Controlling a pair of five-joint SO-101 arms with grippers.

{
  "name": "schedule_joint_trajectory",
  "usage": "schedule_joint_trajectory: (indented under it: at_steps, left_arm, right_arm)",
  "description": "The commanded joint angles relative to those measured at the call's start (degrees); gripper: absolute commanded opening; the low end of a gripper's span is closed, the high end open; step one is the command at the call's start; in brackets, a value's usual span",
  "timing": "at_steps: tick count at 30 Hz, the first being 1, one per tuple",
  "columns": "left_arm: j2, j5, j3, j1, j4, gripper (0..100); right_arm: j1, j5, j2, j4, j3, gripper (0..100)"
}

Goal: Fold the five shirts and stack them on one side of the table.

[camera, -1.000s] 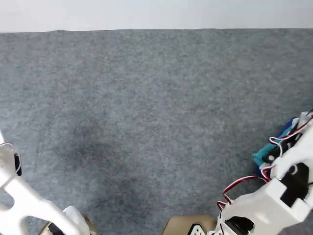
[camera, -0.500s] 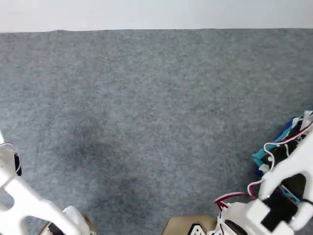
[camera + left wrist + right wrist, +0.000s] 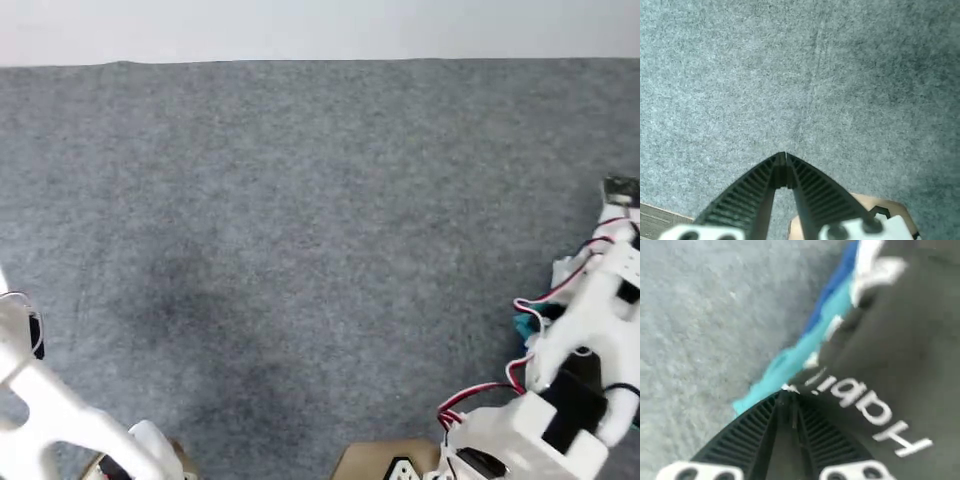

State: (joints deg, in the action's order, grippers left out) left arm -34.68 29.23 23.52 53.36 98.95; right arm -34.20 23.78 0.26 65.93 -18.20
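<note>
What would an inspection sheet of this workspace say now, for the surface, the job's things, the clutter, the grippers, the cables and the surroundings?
Surface: grey felt mat covers the table.
Job's things: shirts stacked at the right side; dark shirt with white print on top, edges of teal shirt and blue shirt under it; their number cannot be told.
Clutter: none in view.
Grippers: left gripper shut over the mat; right gripper shut at the stack's edge; whether it pinches fabric cannot be told.
Cables: red, white and black wires loop along the right arm.
Surroundings: white wall behind the table.
</note>
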Motion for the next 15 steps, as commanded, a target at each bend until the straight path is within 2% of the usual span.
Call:
schedule_joint_trajectory:
  at_steps: [1,9,15]
  left_arm:
    - [-1.3,0.2,-0.2,-0.1,1.1,0]
    - [-1.3,0.2,-0.2,-0.1,1.1,0]
    - [-1.4,0.2,-0.7,-0.1,1.1,0]
  right_arm:
    - [2.9,-4.0,-4.6,2.2,2.6,1.0]
    - [2.8,-5.2,-16.7,6.0,3.7,1.0]
    - [3.0,-5.2,-26.2,12.5,3.7,1.0]
